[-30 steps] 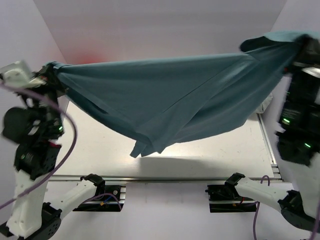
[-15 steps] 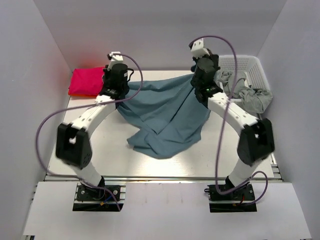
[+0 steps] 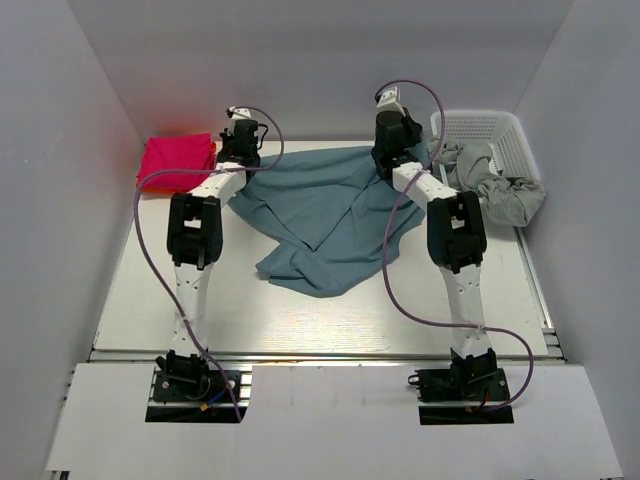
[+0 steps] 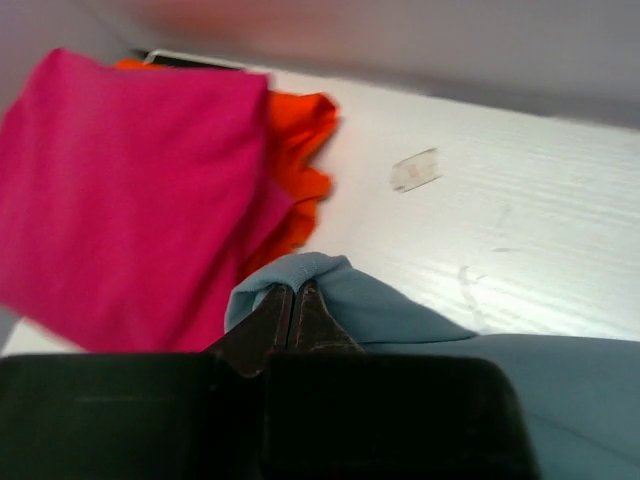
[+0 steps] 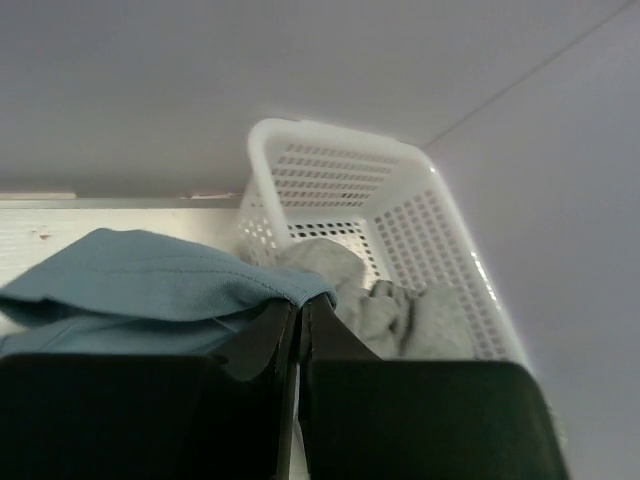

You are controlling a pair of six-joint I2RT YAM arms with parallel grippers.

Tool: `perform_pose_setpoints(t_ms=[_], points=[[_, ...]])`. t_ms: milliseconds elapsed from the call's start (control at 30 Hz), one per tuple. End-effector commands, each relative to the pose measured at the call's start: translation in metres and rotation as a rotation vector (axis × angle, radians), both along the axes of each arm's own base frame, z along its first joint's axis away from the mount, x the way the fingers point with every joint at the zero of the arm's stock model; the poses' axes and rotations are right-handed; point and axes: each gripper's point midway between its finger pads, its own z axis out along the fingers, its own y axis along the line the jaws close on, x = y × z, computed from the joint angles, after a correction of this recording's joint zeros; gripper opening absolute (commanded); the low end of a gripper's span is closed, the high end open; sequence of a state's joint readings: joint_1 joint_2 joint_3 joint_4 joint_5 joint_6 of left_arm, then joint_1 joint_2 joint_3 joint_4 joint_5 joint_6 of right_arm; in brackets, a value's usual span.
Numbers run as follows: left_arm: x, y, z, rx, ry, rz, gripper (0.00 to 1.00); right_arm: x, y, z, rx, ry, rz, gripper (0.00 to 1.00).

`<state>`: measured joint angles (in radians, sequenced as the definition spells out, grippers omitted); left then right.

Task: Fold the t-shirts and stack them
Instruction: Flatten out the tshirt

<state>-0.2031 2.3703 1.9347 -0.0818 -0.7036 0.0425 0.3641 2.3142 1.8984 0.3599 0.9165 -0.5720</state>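
The teal-blue t-shirt [image 3: 320,215] lies spread and rumpled on the table, its far edge stretched between both grippers. My left gripper [image 3: 240,150] is shut on its far left corner [image 4: 300,272], low by the table. My right gripper [image 3: 393,148] is shut on its far right corner [image 5: 200,275]. A folded pink t-shirt [image 3: 176,162] lies at the far left, on top of an orange one [image 4: 300,140]. A grey t-shirt [image 3: 495,190] hangs out of the basket; it also shows in the right wrist view [image 5: 400,310].
The white lattice basket [image 3: 500,130] stands at the far right corner, close beside my right gripper. Grey walls close in the table on three sides. A small piece of tape [image 4: 415,170] lies on the table beyond the left gripper.
Both arms have stretched out towards the far wall and come down, carrying the teal shirt from held high in the air to laid on the table.
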Motion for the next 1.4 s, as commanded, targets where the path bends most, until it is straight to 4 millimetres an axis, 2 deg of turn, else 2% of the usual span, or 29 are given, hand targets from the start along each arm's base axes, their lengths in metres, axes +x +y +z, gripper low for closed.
perform_pose_setpoints(t_ms=[0,100,133,200,233,267,333,367,467,500,533,567,600,633,667,700,733,767,800,833,867,900,933,967,1000,1067,1133,1233,1367], points=[[0.027,-0.025,0.021,-0.07,-0.074,-0.097,0.02,0.021,0.004,0.015,0.072,-0.093,0.013,0.0],[0.042,-0.035,0.012,-0.09,-0.082,-0.137,0.14,0.035,0.01,0.001,0.083,-0.105,0.043,0.0],[0.046,-0.039,0.018,-0.099,-0.092,-0.155,0.2,0.037,0.01,-0.004,0.074,-0.098,0.047,0.0],[0.048,-0.043,0.019,-0.102,-0.083,-0.183,0.77,0.039,0.012,-0.005,0.046,-0.094,0.047,0.17],[0.048,-0.047,0.029,-0.112,-0.089,-0.204,0.99,0.04,0.013,-0.005,0.043,-0.093,0.058,0.37],[0.045,-0.048,0.034,-0.116,-0.085,-0.214,1.0,0.038,0.016,-0.001,0.041,-0.088,0.069,0.67],[0.038,-0.057,0.043,-0.149,-0.079,-0.266,1.0,0.034,0.022,0.003,0.061,-0.06,0.101,0.86],[0.028,-0.059,0.069,-0.176,-0.096,-0.283,1.0,0.029,0.023,0.009,0.078,-0.039,0.111,0.9],[0.002,-0.075,0.085,-0.249,-0.054,-0.372,1.0,0.007,0.045,0.019,0.153,0.049,0.217,0.9],[-0.013,-0.077,0.103,-0.27,-0.06,-0.397,1.0,-0.002,0.056,0.04,0.192,0.039,0.282,0.9],[-0.025,-0.086,0.109,-0.294,-0.05,-0.424,1.0,-0.019,0.073,0.041,0.255,0.082,0.354,0.9],[-0.039,-0.093,0.11,-0.319,-0.027,-0.435,1.0,-0.032,0.078,0.021,0.273,0.159,0.381,0.9],[-0.057,-0.1,0.093,-0.353,0.036,-0.473,1.0,-0.045,0.088,0.04,0.322,0.152,0.448,0.9],[-0.075,-0.104,0.115,-0.387,0.016,-0.51,1.0,-0.063,0.092,0.02,0.342,0.232,0.463,0.9],[-0.089,-0.108,0.116,-0.425,0.024,-0.529,1.0,-0.084,0.109,0.056,0.473,0.181,0.545,0.9],[-0.116,-0.113,0.082,-0.498,0.108,-0.525,1.0,-0.104,0.112,0.02,0.501,0.275,0.554,0.9],[-0.131,-0.114,0.079,-0.53,0.114,-0.527,1.0,-0.118,0.118,0.012,0.556,0.309,0.569,0.9],[-0.154,-0.119,0.103,-0.557,0.071,-0.566,1.0,-0.143,0.145,0.024,0.64,0.344,0.717,0.9],[-0.183,-0.121,0.069,-0.618,0.146,-0.556,1.0,-0.174,0.152,-0.002,0.667,0.432,0.76,0.9],[-0.197,-0.118,0.067,-0.638,0.14,-0.545,1.0,-0.193,0.169,-0.003,0.685,0.466,0.838,0.9],[-0.228,-0.118,0.036,-0.679,0.211,-0.543,1.0,-0.231,0.205,0.01,0.74,0.526,1.048,0.9],[-0.245,-0.117,0.053,-0.702,0.157,-0.559,1.0,-0.261,0.209,-0.012,0.779,0.606,1.078,0.9],[-0.257,-0.117,0.052,-0.734,0.147,-0.552,1.0,-0.285,0.225,-0.005,0.817,0.64,1.179,0.9],[-0.278,-0.112,0.03,-0.744,0.188,-0.53,1.0,-0.318,0.25,-0.014,0.83,0.703,1.267,0.9],[-0.295,-0.107,0.036,-0.761,0.18,-0.506,1.0,-0.347,0.261,-0.016,0.861,0.774,1.363,0.9],[-0.321,-0.092,0.017,-0.768,0.219,-0.405,1.0,-0.381,0.279,-0.027,0.855,0.858,1.423,0.9],[-0.348,-0.083,0.01,-0.8,0.221,-0.346,1.0,-0.41,0.295,-0.043,0.817,0.927,1.455,0.9],[-0.369,-0.074,-0.003,-0.82,0.201,-0.293,1.0,-0.421,0.305,-0.067,0.771,1.004,1.392,0.9],[-0.385,-0.069,0.005,-0.848,0.098,-0.309,1.0,-0.429,0.316,-0.105,0.771,1.105,1.307,0.9]])
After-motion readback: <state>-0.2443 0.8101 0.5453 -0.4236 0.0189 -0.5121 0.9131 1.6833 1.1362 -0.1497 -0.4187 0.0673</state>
